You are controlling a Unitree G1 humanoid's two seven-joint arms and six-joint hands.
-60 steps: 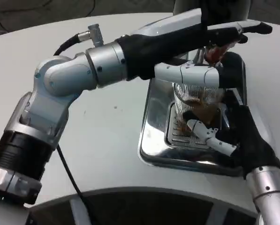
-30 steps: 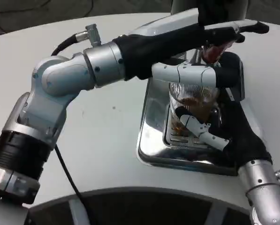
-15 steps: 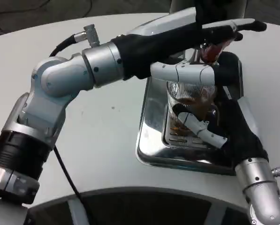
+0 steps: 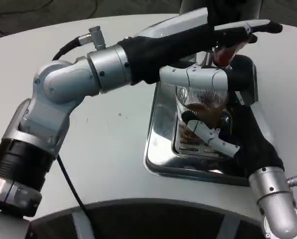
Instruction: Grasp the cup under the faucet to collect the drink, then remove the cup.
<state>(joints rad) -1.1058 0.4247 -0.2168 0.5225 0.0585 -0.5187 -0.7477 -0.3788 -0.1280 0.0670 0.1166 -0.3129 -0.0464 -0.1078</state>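
A: The right hand (image 4: 238,137) reaches in from the near right, its silver forearm at the picture's lower corner. What are the fingers doing?

B: They wrap around the ribbed clear cup (image 4: 200,107); a white finger (image 4: 215,139) lies across the cup's near side, low down. That hand holds the cup.

A: And where is the cup?

B: Held above the slotted grate (image 4: 188,147) of the shiny metal drip tray (image 4: 160,144), which sits on the white table (image 4: 113,149). Brown drink shows inside the glass, well up its wall.

A: Farther back, what about the left arm?

B: It crosses from the picture's left, over the table, above the tray. The left hand (image 4: 223,45) is stretched toward the red faucet handle (image 4: 225,54) just above the cup. One white finger lies level across the cup's rim; the upper fingers extend flat over the handle.

A: Is it gripping the handle?

B: I cannot tell; the fingers cover it, and whether they press or only rest there is hidden.

A: Behind that?

B: The dispenser's grey column (image 4: 195,6) rises at the top edge.
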